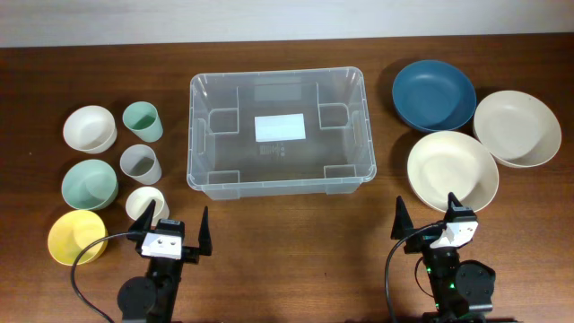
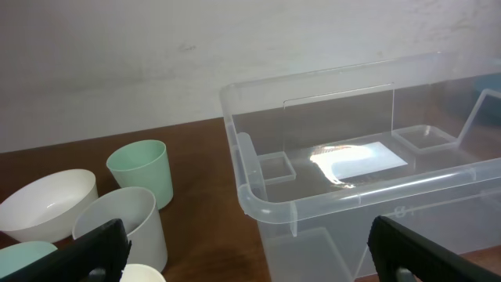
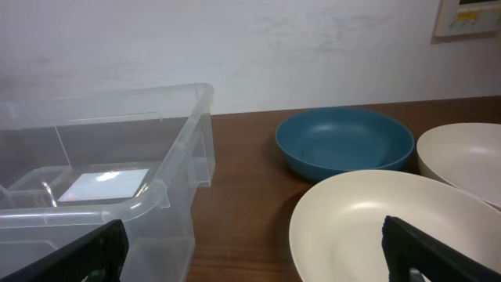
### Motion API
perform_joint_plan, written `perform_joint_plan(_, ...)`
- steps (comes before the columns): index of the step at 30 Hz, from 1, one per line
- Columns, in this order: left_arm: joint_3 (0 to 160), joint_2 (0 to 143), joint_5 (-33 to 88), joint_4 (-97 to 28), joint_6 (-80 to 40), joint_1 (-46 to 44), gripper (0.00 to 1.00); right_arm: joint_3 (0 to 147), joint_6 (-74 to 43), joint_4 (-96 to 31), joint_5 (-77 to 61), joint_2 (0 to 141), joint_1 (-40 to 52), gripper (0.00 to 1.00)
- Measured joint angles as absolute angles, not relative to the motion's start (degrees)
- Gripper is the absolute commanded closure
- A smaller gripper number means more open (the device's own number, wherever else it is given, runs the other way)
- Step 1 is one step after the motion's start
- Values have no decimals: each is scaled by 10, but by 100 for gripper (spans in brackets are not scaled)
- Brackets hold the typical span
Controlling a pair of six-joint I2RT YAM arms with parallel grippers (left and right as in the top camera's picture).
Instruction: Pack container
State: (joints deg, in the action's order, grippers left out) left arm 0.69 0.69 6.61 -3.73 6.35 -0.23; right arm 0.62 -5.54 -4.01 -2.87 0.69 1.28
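Note:
The container [image 1: 202, 135] is a large clear plastic bin with a white label on its base, standing empty at the table's middle; it also shows in the left wrist view [image 2: 258, 196] and the right wrist view [image 3: 168, 168]. My left gripper [image 1: 178, 230] is open and empty near the front edge, left of the bin's front corner. My right gripper [image 1: 423, 218] is open and empty near the front edge, just in front of a cream plate [image 1: 453, 170]. In the left wrist view the open fingers [image 2: 250, 254] frame the bin's corner.
Left of the bin stand a white bowl [image 1: 90, 128], a pale green bowl [image 1: 89, 184], a yellow bowl [image 1: 76, 237], a green cup [image 1: 143, 121], a grey cup [image 1: 141, 164] and a cream cup [image 1: 146, 205]. Right: a blue plate [image 1: 433, 93] and a second cream plate [image 1: 517, 127].

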Motion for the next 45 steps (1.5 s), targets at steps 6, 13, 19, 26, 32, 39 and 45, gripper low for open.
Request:
perform_joint_plan(6, 7, 7, 66, -37, 63, -2, 1, 6, -55, -40, -29, 7, 13, 1)
perform_joint_plan(13, 7, 7, 66, -37, 63, -2, 1, 6, -55, -40, -29, 7, 13, 1)
perform_joint_plan(19, 7, 7, 66, -37, 63, -2, 1, 6, -55, -40, -29, 7, 13, 1)
perform_joint_plan(26, 7, 7, 66, -37, 63, -2, 1, 7, -56, -6, -115, 7, 13, 1)
perform_joint_plan(32, 7, 7, 66, -37, 63, -2, 1, 115, -29, -57, -140, 28, 13, 1)
perform_joint_plan(39, 7, 7, 66, -37, 63, -2, 1, 427, -15, -352, -140, 207, 13, 1)
perform_joint_plan(45, 7, 6, 66, -37, 63, -2, 1, 598, -13, -495, -216, 365, 13, 1)
